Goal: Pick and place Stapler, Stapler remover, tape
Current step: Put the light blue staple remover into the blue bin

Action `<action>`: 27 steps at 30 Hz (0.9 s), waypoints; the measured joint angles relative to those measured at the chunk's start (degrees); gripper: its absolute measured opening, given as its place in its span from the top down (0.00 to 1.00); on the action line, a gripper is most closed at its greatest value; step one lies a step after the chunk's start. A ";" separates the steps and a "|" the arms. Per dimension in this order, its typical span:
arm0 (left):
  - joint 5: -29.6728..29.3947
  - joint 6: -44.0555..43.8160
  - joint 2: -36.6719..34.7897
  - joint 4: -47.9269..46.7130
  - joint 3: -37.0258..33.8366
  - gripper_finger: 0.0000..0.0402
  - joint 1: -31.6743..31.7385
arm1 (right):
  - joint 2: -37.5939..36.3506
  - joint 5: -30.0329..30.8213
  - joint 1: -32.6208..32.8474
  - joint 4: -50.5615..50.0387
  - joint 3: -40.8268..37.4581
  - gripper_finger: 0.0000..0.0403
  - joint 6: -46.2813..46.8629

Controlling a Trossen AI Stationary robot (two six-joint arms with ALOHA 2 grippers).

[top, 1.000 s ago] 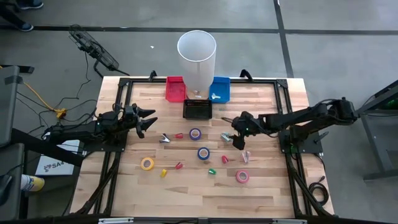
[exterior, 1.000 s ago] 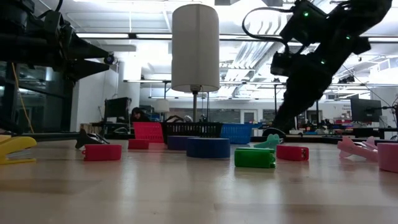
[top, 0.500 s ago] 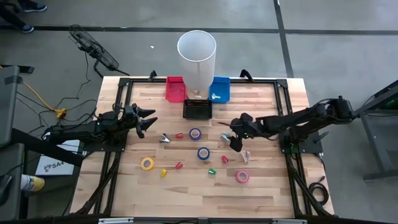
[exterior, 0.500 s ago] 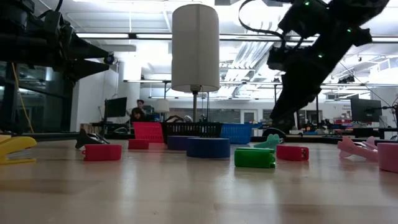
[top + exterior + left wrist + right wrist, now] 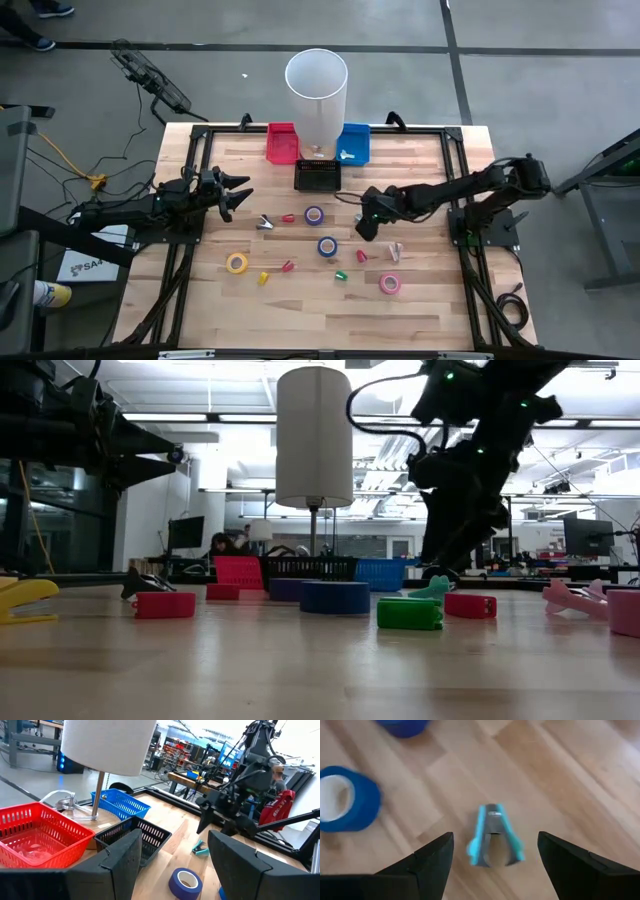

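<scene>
A teal staple remover point(image 5: 492, 839) lies flat on the wood, and my right gripper point(image 5: 495, 836) hangs open above it, fingers slanting down, one on either side in the right wrist view, touching nothing. In the high view that gripper point(image 5: 365, 227) covers the remover. Two blue tape rolls point(image 5: 314, 215) point(image 5: 327, 245), a yellow roll point(image 5: 237, 263) and a pink roll point(image 5: 389, 284) lie flat. Small red point(image 5: 288, 217), green point(image 5: 341, 275) and yellow point(image 5: 263, 278) staplers, a silver remover point(image 5: 265, 222) and a pink remover point(image 5: 396, 250) lie around. My left gripper point(image 5: 236, 196) waits open at the left, pointing level.
A red basket point(image 5: 282, 142), a black basket point(image 5: 317, 175) and a blue basket point(image 5: 353, 143) stand at the far edge around a tall white cylinder point(image 5: 316, 95) on a stand. A black frame point(image 5: 196, 150) borders the table. Bare wood lies along the near edge.
My right gripper has gone toward the table's left edge, away from the pink remover, and come over the teal remover; its wrist has rolled on the way. Its fingers have stayed open. No object has moved.
</scene>
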 joint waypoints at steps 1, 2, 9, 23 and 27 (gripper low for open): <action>0.00 0.00 -0.02 0.00 0.00 0.44 0.01 | 0.13 -0.09 -0.36 -1.31 1.01 0.30 0.29; 0.00 0.00 -0.02 0.00 0.00 0.44 0.00 | 0.17 -0.42 -0.70 -2.30 2.06 0.30 0.52; -0.01 0.00 -0.02 0.00 0.00 0.44 0.00 | 3.57 -4.95 -2.52 -12.25 8.08 0.31 -0.96; 0.00 -0.01 -0.02 0.00 0.00 0.44 0.01 | 16.13 -13.14 -5.57 -18.32 19.51 0.31 -7.56; -0.01 0.01 -0.02 0.00 0.00 0.44 0.01 | 19.01 -15.36 -6.04 -19.02 21.92 0.31 -8.37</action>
